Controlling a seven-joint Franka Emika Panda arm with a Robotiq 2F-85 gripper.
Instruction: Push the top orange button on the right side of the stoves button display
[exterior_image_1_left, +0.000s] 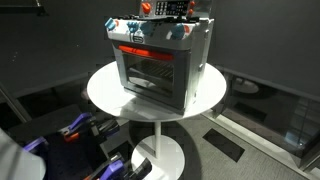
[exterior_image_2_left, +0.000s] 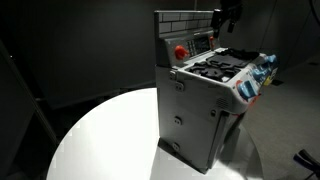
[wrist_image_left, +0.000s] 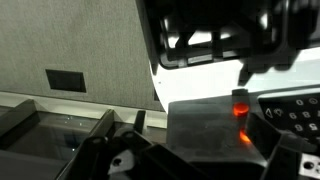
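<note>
A grey toy stove (exterior_image_1_left: 155, 65) stands on a round white table (exterior_image_1_left: 105, 95); it also shows in an exterior view (exterior_image_2_left: 205, 105). Its upright back panel (exterior_image_2_left: 195, 45) carries a red knob (exterior_image_2_left: 180, 51) and a small button display (exterior_image_2_left: 204, 42). In the wrist view two orange buttons glow on the dark panel, the top one (wrist_image_left: 240, 99) above the lower one (wrist_image_left: 246, 136). My gripper (wrist_image_left: 243, 74) looks open, one fingertip right at the top orange button. In the second exterior view it hangs at the panel's upper edge (exterior_image_1_left: 165, 10) (exterior_image_2_left: 228, 17).
The stove top has black burners (exterior_image_2_left: 222, 66) and coloured knobs along its front edge (exterior_image_2_left: 252, 82). The table stands on a white pedestal base (exterior_image_1_left: 160, 155). Dark clutter lies on the floor near it (exterior_image_1_left: 75, 130). Dark walls surround the scene.
</note>
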